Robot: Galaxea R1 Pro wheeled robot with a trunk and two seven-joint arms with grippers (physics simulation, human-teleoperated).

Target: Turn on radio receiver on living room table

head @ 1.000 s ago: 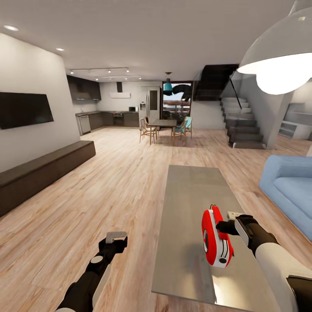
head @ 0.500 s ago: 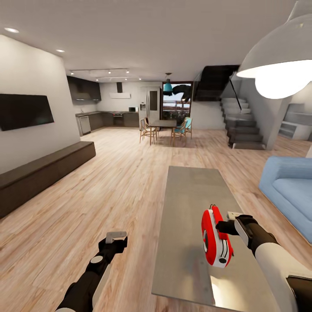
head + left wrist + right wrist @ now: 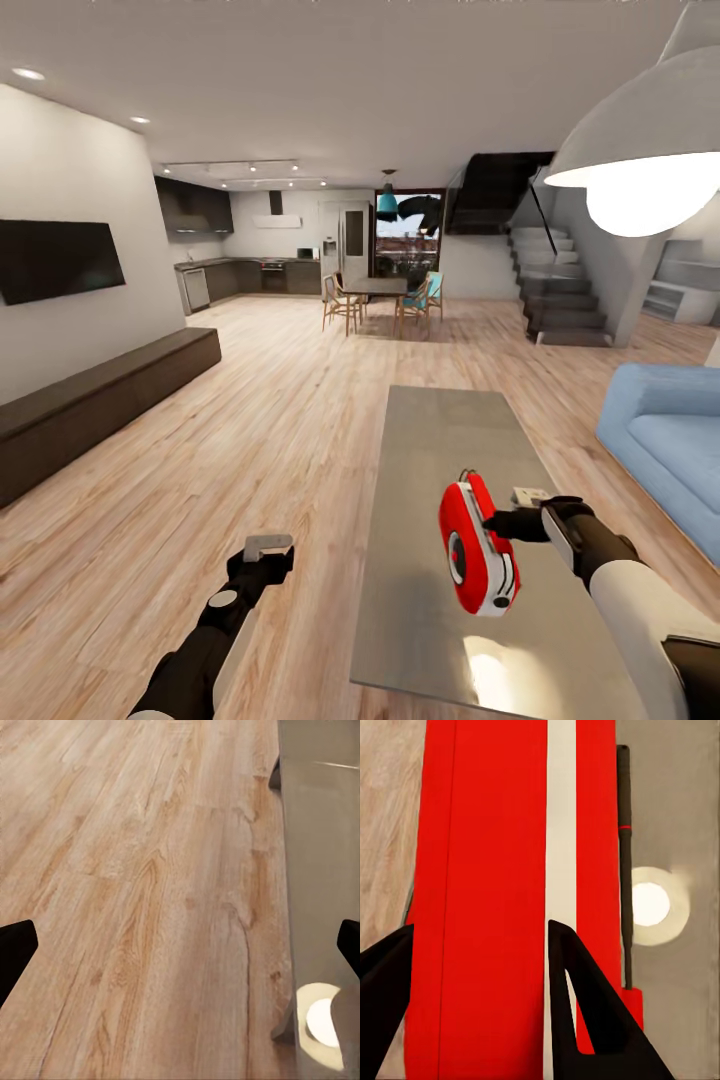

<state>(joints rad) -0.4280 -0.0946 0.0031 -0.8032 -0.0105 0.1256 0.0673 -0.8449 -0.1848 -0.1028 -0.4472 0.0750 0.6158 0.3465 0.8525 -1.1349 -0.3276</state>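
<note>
The red radio receiver (image 3: 478, 548) with white trim is held up above the grey-beige coffee table (image 3: 445, 440), tilted, its dark dial facing left. My right gripper (image 3: 497, 522) holds it from the right, fingertips touching its red side. In the right wrist view the radio receiver (image 3: 487, 870) is between the fingers of my right gripper (image 3: 480, 926). The two dark fingers (image 3: 585, 1020) are closed on it and hold it. My left gripper (image 3: 268, 548) hangs open over the wooden floor left of the table, and my left gripper (image 3: 180, 945) holds nothing.
A blue sofa (image 3: 665, 435) stands right of the table. A long dark bench (image 3: 100, 400) runs along the left wall under a TV. A large pendant lamp (image 3: 640, 150) hangs at the upper right. A dining table with chairs (image 3: 378, 295) and stairs are far back.
The radio receiver has been carried left above the table and turned, so its dial face shows more. The right gripper moved with it slightly left. The left arm has not moved.
</note>
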